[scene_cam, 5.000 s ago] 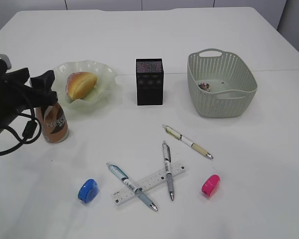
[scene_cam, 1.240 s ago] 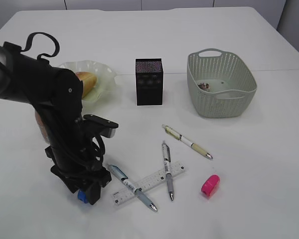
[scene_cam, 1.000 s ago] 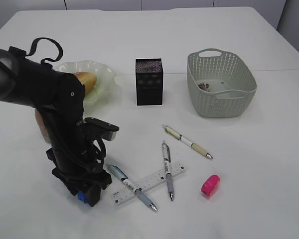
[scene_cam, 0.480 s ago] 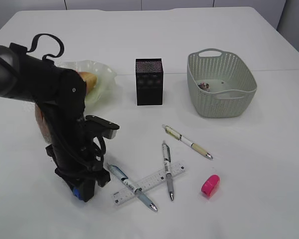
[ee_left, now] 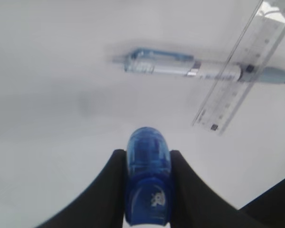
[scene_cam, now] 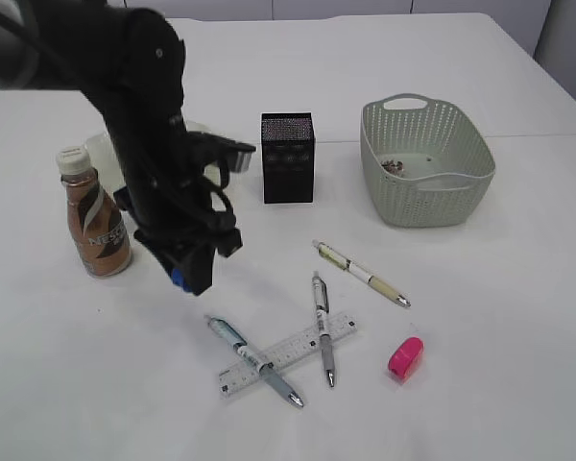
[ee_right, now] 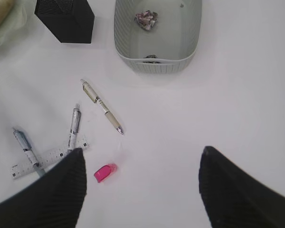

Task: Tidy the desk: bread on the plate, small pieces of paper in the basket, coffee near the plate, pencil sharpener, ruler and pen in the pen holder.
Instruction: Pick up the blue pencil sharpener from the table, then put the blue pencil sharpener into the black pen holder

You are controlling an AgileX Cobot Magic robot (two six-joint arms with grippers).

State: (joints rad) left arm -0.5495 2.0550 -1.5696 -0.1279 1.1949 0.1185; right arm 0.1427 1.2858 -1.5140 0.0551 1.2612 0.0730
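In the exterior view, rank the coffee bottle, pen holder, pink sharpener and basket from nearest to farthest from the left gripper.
From the left gripper:
1. Coffee bottle, to its left.
2. Pen holder, behind and right.
3. Pink sharpener, front right.
4. Basket, far right.

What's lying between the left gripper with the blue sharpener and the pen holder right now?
Nothing: in the exterior view only bare white table separates the left gripper, shut on the blue sharpener, from the black pen holder.

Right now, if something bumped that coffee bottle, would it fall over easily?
Probably fairly easily: the coffee bottle stands tall and narrow on a small base. Being round, it would likely roll on the smooth table. It stands alone, nothing bracing it.
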